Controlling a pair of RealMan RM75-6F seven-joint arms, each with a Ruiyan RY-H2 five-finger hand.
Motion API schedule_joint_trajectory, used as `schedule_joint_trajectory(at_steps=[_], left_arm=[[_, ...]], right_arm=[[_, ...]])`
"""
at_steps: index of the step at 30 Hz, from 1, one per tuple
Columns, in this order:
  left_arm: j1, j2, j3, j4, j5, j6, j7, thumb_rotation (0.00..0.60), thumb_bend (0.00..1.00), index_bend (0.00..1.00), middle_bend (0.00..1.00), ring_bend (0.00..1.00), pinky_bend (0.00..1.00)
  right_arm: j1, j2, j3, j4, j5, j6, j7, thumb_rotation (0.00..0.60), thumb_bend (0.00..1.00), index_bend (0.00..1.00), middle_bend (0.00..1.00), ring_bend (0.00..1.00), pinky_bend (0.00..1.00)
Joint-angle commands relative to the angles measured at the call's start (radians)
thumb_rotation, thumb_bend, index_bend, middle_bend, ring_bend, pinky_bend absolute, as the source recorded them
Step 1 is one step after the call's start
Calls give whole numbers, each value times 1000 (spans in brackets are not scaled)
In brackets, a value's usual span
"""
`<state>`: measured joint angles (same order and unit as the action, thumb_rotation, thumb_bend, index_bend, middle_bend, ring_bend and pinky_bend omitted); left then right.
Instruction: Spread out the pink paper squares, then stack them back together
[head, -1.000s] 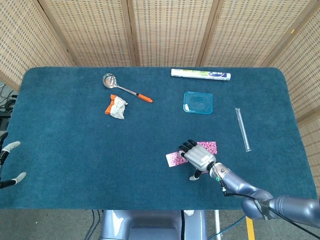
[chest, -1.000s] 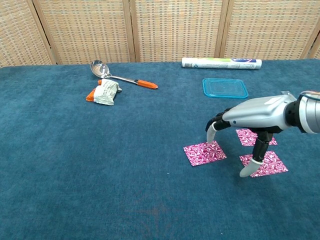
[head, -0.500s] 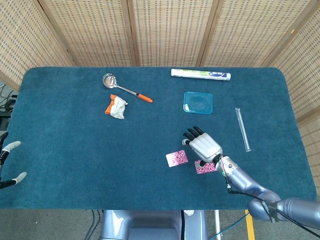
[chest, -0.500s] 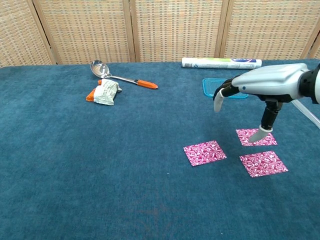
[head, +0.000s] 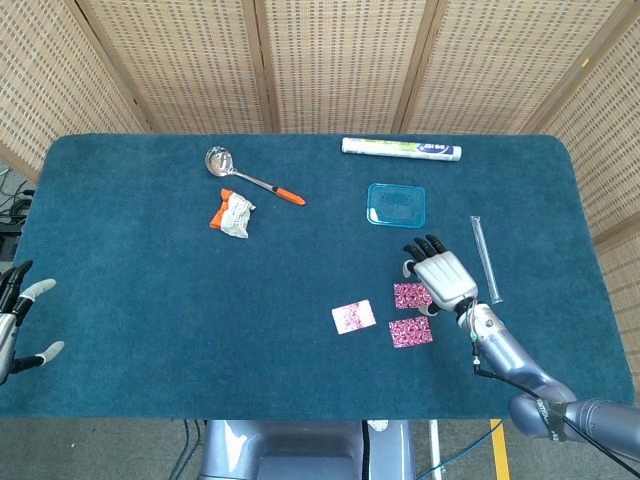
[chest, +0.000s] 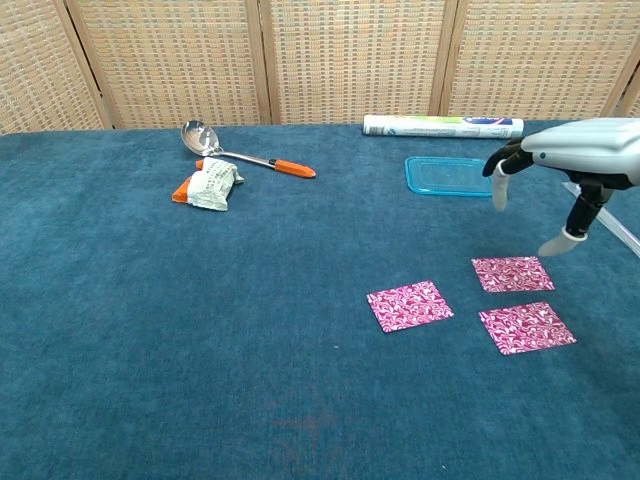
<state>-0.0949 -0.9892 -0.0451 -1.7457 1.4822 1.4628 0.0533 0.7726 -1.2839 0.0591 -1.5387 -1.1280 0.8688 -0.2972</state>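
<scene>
- The left hand (head: 18, 318) sits at the left edge of the tabletop (head: 140, 290), near the front corner, with its fingers apart and nothing in it; it is well apart from the paper.
- A spoon (head: 250, 178) and a crumpled wrapper (head: 232, 212) lie toward the back left of the tabletop, far from the work.
- Three pink paper squares lie flat and separate in the front right part of the tabletop: the left square (chest: 409, 305), the far square (chest: 512, 273) and the near square (chest: 527, 327). None overlaps another, so the spreading looks done.
- A blue lid (head: 396, 204) and a white tube (head: 401, 148) lie behind the squares, toward the back edge.
- The right hand (chest: 565, 170) hangs above the tabletop, over the right side of the far square, fingers spread and empty, touching no paper.
- Stacking has not yet begun: all three squares have to be gathered into one pile, so roughly half the task remains.
</scene>
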Motion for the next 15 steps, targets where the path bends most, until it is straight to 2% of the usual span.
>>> schedule_joint_trajectory(at_steps=[1, 15], left_arm=[[-3, 2, -1, -4, 0, -4, 2, 600, 133, 212, 0, 0, 0], [-18, 0, 1, -2, -4, -28, 6, 600, 133, 214, 0, 0, 0]], right_arm=[[-7, -21, 3, 30, 16, -3, 1, 600, 208, 373, 134, 0, 0], [-11, -89, 14, 116, 75, -26, -37, 600, 208, 373, 128, 0, 0]])
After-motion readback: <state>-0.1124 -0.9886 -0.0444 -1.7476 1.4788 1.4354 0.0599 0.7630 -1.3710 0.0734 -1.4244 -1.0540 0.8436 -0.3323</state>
